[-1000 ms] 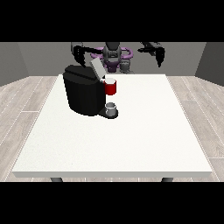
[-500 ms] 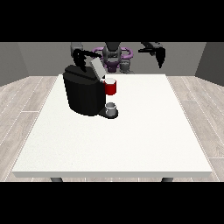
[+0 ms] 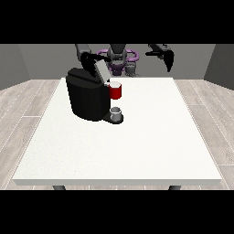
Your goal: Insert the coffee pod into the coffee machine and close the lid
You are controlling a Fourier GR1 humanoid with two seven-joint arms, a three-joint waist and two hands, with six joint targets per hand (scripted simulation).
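The black coffee machine [image 3: 88,98] stands on the white table [image 3: 137,141] at the back left. Its grey lid [image 3: 101,71] is tilted up, open. A red thing at the machine [image 3: 115,91] sits at its front, and a grey thing [image 3: 116,113] rests on the machine's base below it. The hand at the view's left [image 3: 91,59] is just behind and above the raised lid, close to its top edge. The hand at the view's right [image 3: 168,58] hangs in the air beyond the table's far edge, fingers relaxed and pointing down, holding nothing.
The robot's purple and grey torso [image 3: 119,59] stands behind the table's far edge. Wooden floor surrounds the table on both sides.
The hand at the view's left has come down and towards the lid's top edge. The hand at the view's right has barely shifted.
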